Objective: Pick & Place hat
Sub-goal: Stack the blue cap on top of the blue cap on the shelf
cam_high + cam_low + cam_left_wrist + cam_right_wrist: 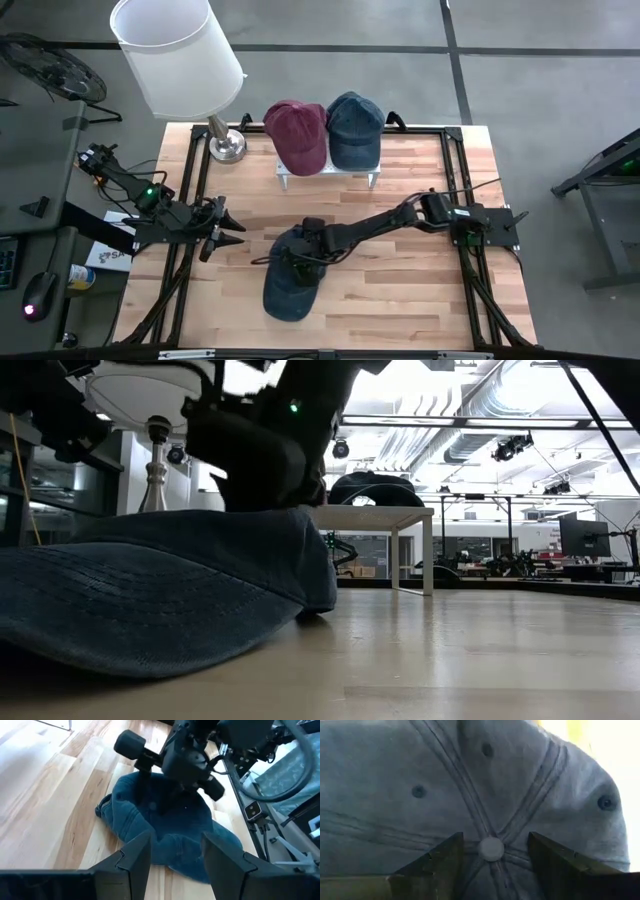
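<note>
A blue denim cap (290,288) lies on the table's near middle, brim toward the near edge; its brim fills the foreground of the low view (150,595). My right gripper (304,258) is down over the cap's crown, open. In the right wrist view (492,856) its fingers stand on either side of the crown's top button (491,848). My left gripper (232,236) hovers open to the left of the cap. In its wrist view (175,857) it faces the cap (150,825) and the right gripper (185,760). My right gripper comes at the cap's crown from above, pointing down, one finger (440,862) on each side of the top button. The fingertips are right at the cloth. I cannot tell whether they touch it. The cap rests on the table.
A white stand (327,174) at the far middle carries a maroon cap (297,135) and a second blue cap (353,128). A lamp with a white shade (180,55) stands on its base (227,146) at the far left corner. Bare wood lies to the near right.
</note>
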`<state>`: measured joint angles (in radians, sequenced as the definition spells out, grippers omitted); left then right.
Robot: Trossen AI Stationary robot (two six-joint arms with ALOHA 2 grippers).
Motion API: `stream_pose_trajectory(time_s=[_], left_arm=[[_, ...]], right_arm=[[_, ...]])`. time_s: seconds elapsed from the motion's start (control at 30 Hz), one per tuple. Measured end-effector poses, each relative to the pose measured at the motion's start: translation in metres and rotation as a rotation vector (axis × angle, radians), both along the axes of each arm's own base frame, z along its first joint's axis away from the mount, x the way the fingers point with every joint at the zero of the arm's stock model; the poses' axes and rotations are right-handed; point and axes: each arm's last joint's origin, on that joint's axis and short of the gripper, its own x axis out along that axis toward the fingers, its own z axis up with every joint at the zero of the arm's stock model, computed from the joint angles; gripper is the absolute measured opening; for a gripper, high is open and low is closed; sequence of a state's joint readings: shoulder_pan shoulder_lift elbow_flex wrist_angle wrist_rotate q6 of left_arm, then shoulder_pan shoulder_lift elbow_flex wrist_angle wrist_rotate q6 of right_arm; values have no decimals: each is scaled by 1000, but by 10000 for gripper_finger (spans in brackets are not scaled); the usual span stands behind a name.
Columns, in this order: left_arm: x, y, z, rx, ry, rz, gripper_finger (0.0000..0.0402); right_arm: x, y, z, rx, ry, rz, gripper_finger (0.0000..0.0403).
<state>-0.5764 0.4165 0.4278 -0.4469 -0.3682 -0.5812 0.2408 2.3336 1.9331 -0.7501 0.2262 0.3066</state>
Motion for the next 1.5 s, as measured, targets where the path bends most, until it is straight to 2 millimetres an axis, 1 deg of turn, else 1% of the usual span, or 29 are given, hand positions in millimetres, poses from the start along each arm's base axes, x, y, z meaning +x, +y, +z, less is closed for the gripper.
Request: stream_pose_trajectory(time_s=[0.27,0.57,0.67,0.97,1.23,1.33,1.43,1.5], left_arm=[[0,0,0,-1,2,0,167],[0,0,0,-1,2,0,167],[0,0,0,-1,2,0,167],[0,0,-1,2,6,-1,167],[0,0,-1,2,6,-1,167],[0,0,-1,2,6,0,167],[0,0,-1,2,6,-1,167],[0,0,-1,1,6,-1,167]], right_arm=[[2,-4,-24,55,72,-26,217],[0,-4,-26,69,97,-37,217],[-1,-4,-26,83,107,-54,211],[-4,-4,-27,97,147,-48,149],[-4,-4,-27,94,150,-47,108],[-4,-4,-27,97,151,-46,85],[-4,-3,-27,119,147,-44,55],[-2,-2,-27,145,135,-53,50]])
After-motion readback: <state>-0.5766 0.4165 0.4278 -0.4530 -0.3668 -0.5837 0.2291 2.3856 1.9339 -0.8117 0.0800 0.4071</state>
